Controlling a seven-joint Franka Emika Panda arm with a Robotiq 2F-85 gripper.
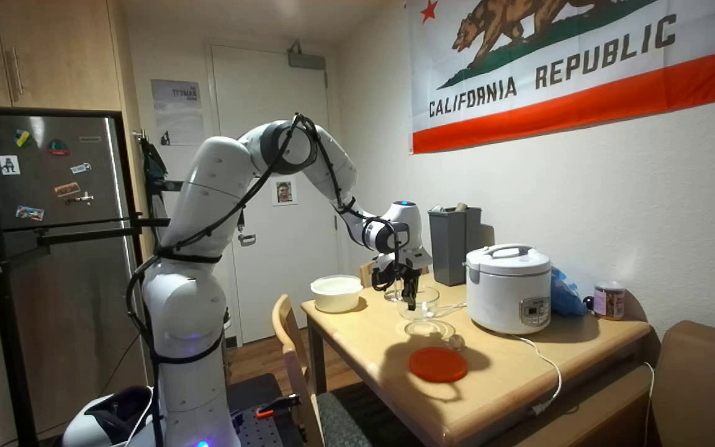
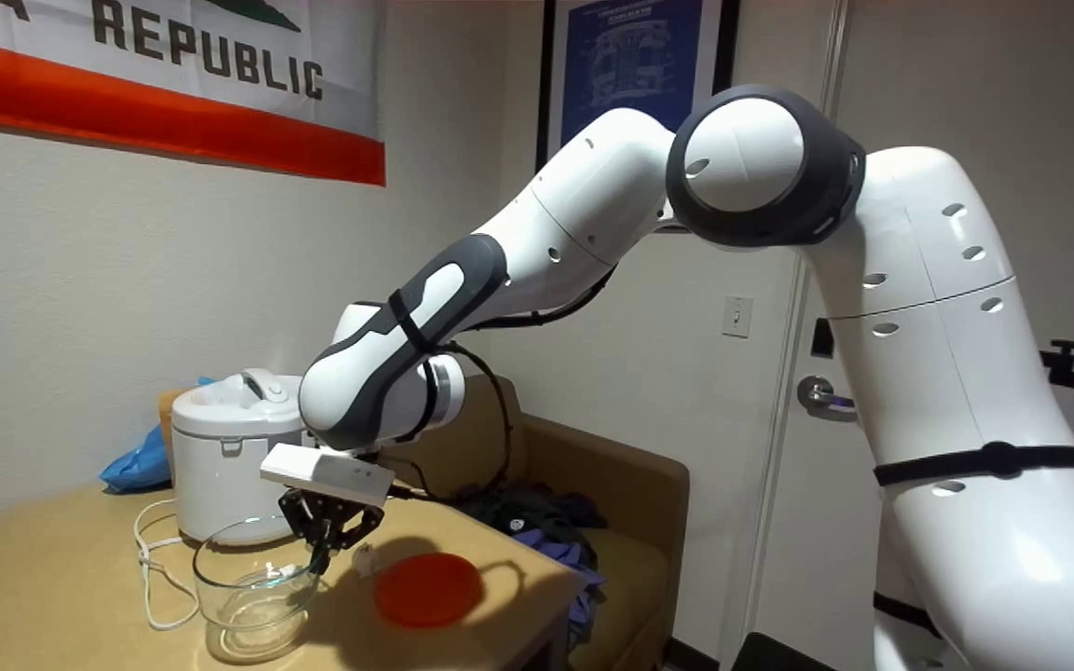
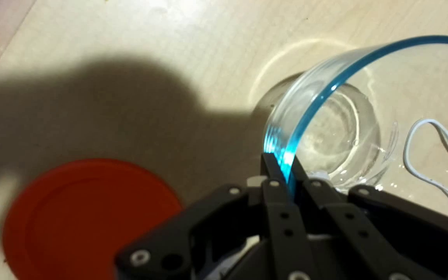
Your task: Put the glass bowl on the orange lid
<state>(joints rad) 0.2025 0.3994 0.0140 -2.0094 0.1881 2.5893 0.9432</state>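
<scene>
The claw (image 3: 285,168) is pinching the glass bowl (image 3: 335,136) by its wall

In the wrist view the glass bowl's rim is running out past the picture's edge, and the claw's two fingers (image 3: 276,194) are covering the stretch of glass they are pressing between them. Lying left of the claw there, the orange lid (image 3: 91,221) is being cut off below by the picture's edge and covered in part by the claw. In both exterior views it is lying flat on the table (image 1: 506,380), near the claw and apart from the glass bowl. Whether the glass bowl's base is touching the table I am not managing to tell; the clear glass is blending into it. A small pale patch (image 1: 455,342) beside the orange lid is showing too faintly to name. Behind the claw in an exterior view, the arm (image 2: 593,205) is hiding one side of the rice cooker (image 2: 229,475).

I am counting one glass bowl, one orange lid, one rice cooker, one white bowl (image 1: 336,295) standing left of the claw in an exterior view, one jar (image 1: 609,301) well apart from it past the rice cooker, and one flag (image 1: 581,68) hanging above, its top running out of frame.
</scene>
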